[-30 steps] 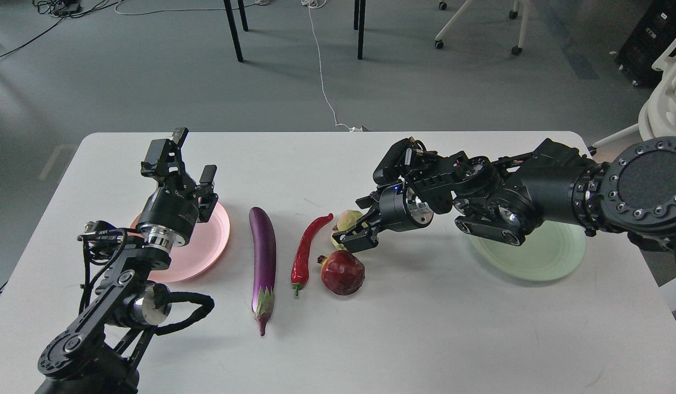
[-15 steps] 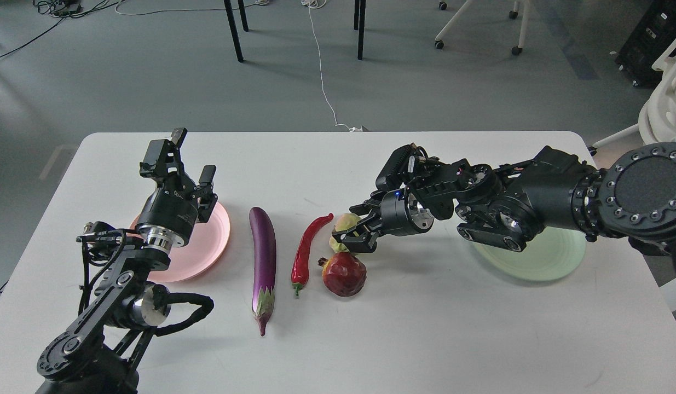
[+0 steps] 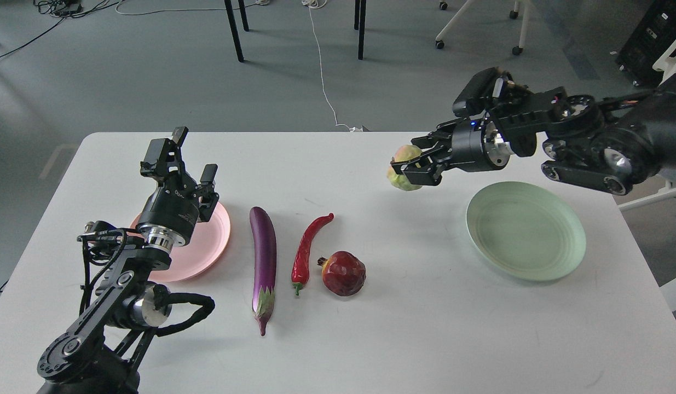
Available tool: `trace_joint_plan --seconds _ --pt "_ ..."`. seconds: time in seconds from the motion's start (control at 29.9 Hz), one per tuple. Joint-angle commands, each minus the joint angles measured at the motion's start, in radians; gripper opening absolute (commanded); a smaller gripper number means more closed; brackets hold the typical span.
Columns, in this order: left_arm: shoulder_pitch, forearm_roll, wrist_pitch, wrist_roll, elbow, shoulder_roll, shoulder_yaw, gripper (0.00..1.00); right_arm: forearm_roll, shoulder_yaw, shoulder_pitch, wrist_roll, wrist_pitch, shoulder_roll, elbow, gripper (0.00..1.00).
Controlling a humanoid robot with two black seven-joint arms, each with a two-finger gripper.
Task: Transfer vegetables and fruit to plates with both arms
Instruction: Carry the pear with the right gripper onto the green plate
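Above the white surface [image 3: 403, 328], between the chili and the mint green plate [image 3: 526, 232], the right claw [image 3: 411, 167] now holds the yellow-green fruit [image 3: 402, 167] in the air, its two fingers pinching it from both sides. Half a second ago this fruit was still down beside the pomegranate [image 3: 344, 273] with the claw around it; now it is lifted clear and carried toward the right, and the arm no longer covers the green plate. I judge that the grasp succeeded and the next move is to bring the fruit over this plate and lower it there.

The left claw [image 3: 187, 158] has not moved: it hangs above the salmon pink plate [image 3: 209, 246], fingers spread and empty. The purple eggplant [image 3: 263, 257], the red chili pepper [image 3: 307, 249] and the pomegranate lie in their same places, so three things are left to transfer.
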Motion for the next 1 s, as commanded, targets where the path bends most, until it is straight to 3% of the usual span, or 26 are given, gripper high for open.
trace_joint_plan --seconds 0.0,0.13,0.3,0.7,0.97 --pt "0.001 0.000 0.000 0.000 -0.002 0.000 0.000 0.99 -0.125 -0.002 0.009 0.000 0.002 -0.164 0.025 0.46" --pt "0.001 0.000 0.000 0.000 -0.001 -0.003 0.002 0.99 -0.188 -0.003 -0.035 0.000 0.000 -0.281 0.028 0.47" --pt "0.003 0.000 0.000 0.000 -0.001 -0.008 0.003 0.99 -0.197 -0.003 -0.115 0.000 -0.012 -0.325 0.017 0.47" --pt "0.001 0.000 -0.001 0.000 -0.001 -0.006 0.003 0.99 -0.202 -0.002 -0.290 0.000 -0.050 -0.246 -0.203 0.48" --pt "0.003 0.000 0.000 0.000 -0.001 -0.008 0.003 0.99 -0.200 0.000 -0.353 0.000 -0.081 -0.175 -0.332 0.58"
